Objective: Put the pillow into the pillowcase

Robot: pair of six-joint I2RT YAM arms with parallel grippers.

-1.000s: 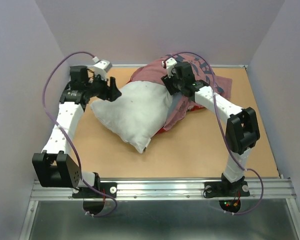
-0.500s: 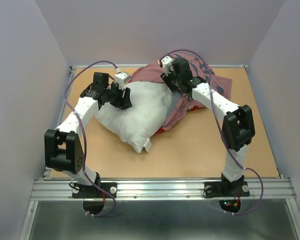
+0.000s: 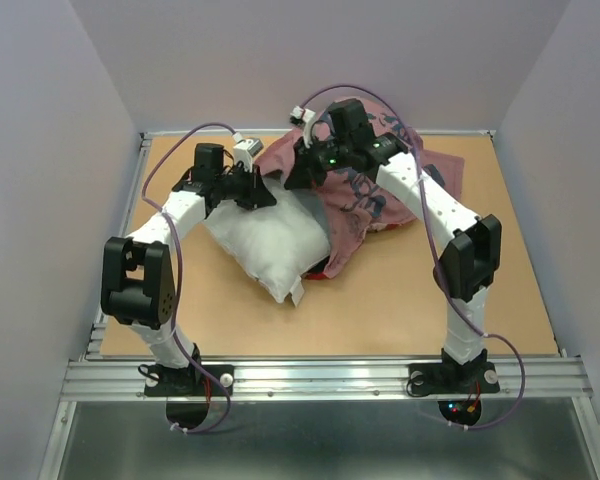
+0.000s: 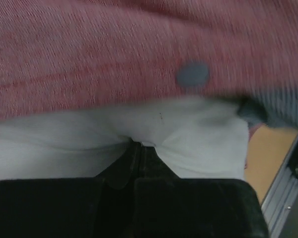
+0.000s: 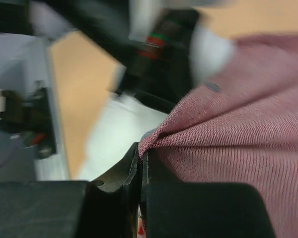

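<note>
You are holding cloth with both arms. Your left gripper (image 4: 137,145) is pinching a fold of the pillow (image 3: 268,248) at its far edge, jaws closed tight on the white fabric, right where the pillowcase (image 3: 375,190) is overlapping it. Your right gripper (image 5: 140,152) is gripping a bunched edge of the pinkish-red pillowcase, jaws pressed together on it, near the left one. The pillow is lying on the table (image 3: 410,300) left of centre, its far right part sitting under the pillowcase, whose blue-lettered face is showing upward.
</note>
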